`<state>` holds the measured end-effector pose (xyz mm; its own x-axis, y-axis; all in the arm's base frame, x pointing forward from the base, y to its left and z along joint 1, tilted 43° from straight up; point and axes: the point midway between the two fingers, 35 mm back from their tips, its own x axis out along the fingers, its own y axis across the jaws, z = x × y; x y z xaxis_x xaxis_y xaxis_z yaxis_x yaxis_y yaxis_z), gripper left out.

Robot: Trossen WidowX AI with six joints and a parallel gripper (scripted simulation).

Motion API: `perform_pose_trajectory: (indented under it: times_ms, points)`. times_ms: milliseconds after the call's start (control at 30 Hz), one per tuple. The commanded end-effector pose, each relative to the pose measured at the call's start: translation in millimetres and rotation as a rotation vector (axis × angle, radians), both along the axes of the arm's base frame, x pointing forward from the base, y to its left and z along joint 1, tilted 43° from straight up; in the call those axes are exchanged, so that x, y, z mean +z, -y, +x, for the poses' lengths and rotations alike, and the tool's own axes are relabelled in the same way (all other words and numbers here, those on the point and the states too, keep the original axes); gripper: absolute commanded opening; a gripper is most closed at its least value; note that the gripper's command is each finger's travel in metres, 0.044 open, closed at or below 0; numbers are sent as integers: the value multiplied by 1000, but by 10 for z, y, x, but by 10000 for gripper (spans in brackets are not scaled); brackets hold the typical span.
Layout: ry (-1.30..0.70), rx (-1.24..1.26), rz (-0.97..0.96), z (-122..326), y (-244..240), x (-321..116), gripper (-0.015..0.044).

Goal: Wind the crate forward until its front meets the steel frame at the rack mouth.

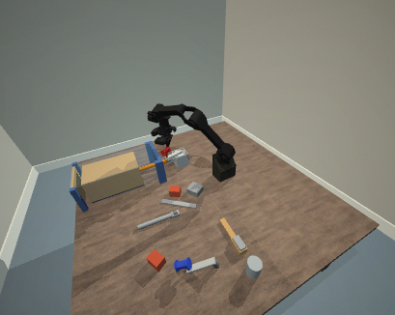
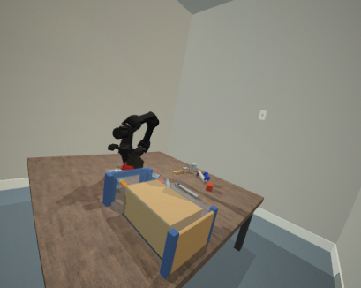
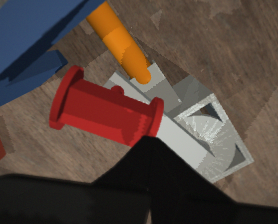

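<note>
The tan crate (image 1: 114, 180) (image 2: 147, 217) sits flat inside the clear-panelled cubby. Its front stands back from the blue steel frame (image 1: 162, 170) (image 2: 109, 191) (image 3: 27, 37), with a gap between. The orange strap (image 1: 149, 167) (image 2: 123, 183) (image 3: 115, 40) runs from the crate through the frame to the grey winch (image 1: 182, 160) (image 3: 229, 145). The winch handle lies across the winch top, its pale arm (image 3: 182, 146) ending in a red knob (image 1: 165, 152) (image 2: 127, 167) (image 3: 107, 112) beside the frame. My gripper (image 1: 165, 143) (image 3: 148, 143) is shut and empty, its tips by the knob's inner end; contact is unclear. The key is hidden.
A red block (image 1: 175, 191), a grey block (image 1: 195, 188), a flat bar (image 1: 179, 204) and a wrench (image 1: 156, 220) lie near the winch. Farther off are a hammer (image 1: 231, 233), a blue-knobbed crank (image 1: 183, 264), another red block (image 1: 156, 260) and a grey cylinder (image 1: 254, 267).
</note>
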<state>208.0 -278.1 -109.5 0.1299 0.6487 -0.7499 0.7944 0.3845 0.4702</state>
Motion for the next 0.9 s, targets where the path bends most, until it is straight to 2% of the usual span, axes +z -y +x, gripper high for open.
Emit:
perform_pose_trajectory:
  times_ms: [0,233,600,867]
  points:
    - [-3,-3,7,-29,-62,29,0]
    - [-3,-3,7,-60,-104,77,0]
    - [-3,-1,6,-113,243,425,0]
    - [-2,-3,5,48,165,-20,0]
